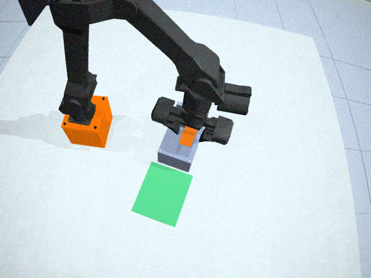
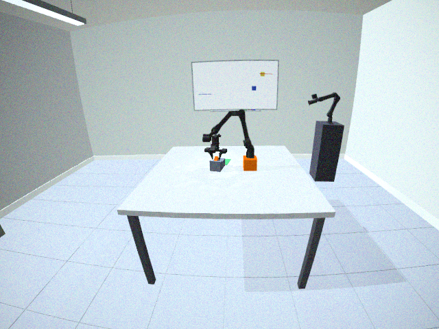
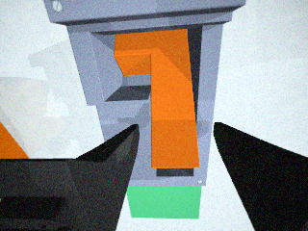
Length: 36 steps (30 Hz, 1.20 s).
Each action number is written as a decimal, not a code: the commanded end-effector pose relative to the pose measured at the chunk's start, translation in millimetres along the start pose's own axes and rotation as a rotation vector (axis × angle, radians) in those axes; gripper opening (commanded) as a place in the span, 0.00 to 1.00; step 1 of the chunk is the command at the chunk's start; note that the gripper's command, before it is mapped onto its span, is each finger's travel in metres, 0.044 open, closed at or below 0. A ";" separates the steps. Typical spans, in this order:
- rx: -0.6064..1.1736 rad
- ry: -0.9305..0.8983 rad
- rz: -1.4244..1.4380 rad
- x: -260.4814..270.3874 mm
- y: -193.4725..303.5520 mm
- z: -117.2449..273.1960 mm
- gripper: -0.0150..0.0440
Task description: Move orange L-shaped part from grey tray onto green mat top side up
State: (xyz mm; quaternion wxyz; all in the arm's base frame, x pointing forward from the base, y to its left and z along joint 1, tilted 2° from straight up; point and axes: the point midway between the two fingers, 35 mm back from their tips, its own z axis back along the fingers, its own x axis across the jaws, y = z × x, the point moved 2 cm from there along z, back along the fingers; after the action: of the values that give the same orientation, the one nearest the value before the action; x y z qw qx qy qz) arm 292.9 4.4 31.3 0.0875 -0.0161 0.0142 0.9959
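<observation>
The orange L-shaped part (image 1: 187,140) (image 2: 216,158) (image 3: 173,101) is tilted in the pocket of the grey tray (image 1: 173,162) (image 2: 215,166) (image 3: 81,53). Its L-shaped end sits low in the pocket, and its straight end is raised on the side towards the green mat (image 1: 163,194) (image 2: 228,162) (image 3: 164,204). My gripper (image 1: 189,136) (image 2: 216,157) (image 3: 175,128) is open, pointing down. In the wrist view its fingers stand on either side of the straight arm, with gaps to both sides. The arm hides the tray's far end in the top view.
The robot's orange base block (image 1: 85,136) (image 2: 250,163) stands on the white table (image 1: 254,209) (image 2: 226,195) to one side of the tray. A second arm stands on a dark pedestal (image 2: 325,152) beyond the table.
</observation>
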 end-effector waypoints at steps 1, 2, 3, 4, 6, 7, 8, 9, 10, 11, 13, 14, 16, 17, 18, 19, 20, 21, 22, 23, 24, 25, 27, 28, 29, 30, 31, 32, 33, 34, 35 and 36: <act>0.000 0.000 0.000 0.0 0.0 0.0 0.68; 0.000 0.000 0.000 0.0 0.0 0.0 0.64; 0.000 0.000 0.000 0.0 0.0 0.0 0.60; 0.000 0.000 0.000 0.0 0.0 0.0 0.55; 0.000 0.000 0.000 0.0 0.0 0.0 0.50; 0.000 0.000 0.000 0.0 0.0 0.0 0.48; 0.000 0.000 0.000 0.0 0.0 0.0 0.47; 0.000 0.000 0.000 0.0 0.0 0.0 0.46; 0.000 0.000 0.000 0.0 0.0 0.0 0.45; 0.000 0.000 0.000 0.0 0.0 0.0 0.44; 0.000 0.000 0.000 0.0 0.0 0.0 0.42; 0.000 0.000 0.000 0.0 0.0 0.0 0.40; 0.000 0.000 0.000 0.0 0.0 0.0 0.35; 0.000 0.000 0.000 0.0 0.0 0.0 0.30; 0.000 0.000 0.000 0.0 0.0 0.0 0.26; 0.000 0.000 0.000 0.0 0.0 0.0 0.25; 0.000 0.000 0.000 0.0 0.0 0.0 0.25; 0.000 0.000 0.000 0.0 0.0 0.0 0.25; 0.000 0.000 0.000 0.0 0.0 0.0 0.25; 0.000 0.000 0.000 0.0 0.0 0.3 0.25; 0.000 0.000 0.000 0.0 0.0 0.8 0.25; 0.000 0.000 0.000 0.0 0.0 1.5 0.25; 0.001 -0.001 0.001 0.0 0.1 3.7 0.25; 0.001 -0.001 0.001 0.0 0.1 5.1 0.25; 0.001 -0.001 0.001 0.0 0.1 6.6 0.25; 0.001 -0.001 0.001 0.0 0.1 8.1 0.25; 0.002 -0.002 0.002 0.1 0.2 9.8 0.25; 0.002 -0.002 0.002 0.1 0.2 11.4 0.25; 0.002 -0.002 0.002 0.1 0.2 12.9 0.25; 0.002 -0.002 0.002 0.1 0.2 14.5 0.25; 0.002 -0.002 0.002 0.1 0.2 16.0 0.25; 0.003 -0.002 0.002 0.1 0.2 17.6 0.25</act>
State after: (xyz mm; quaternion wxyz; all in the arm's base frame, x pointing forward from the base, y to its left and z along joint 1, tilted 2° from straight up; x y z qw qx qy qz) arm 292.1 4.8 43.6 0.0866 -0.0138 0.0144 0.9960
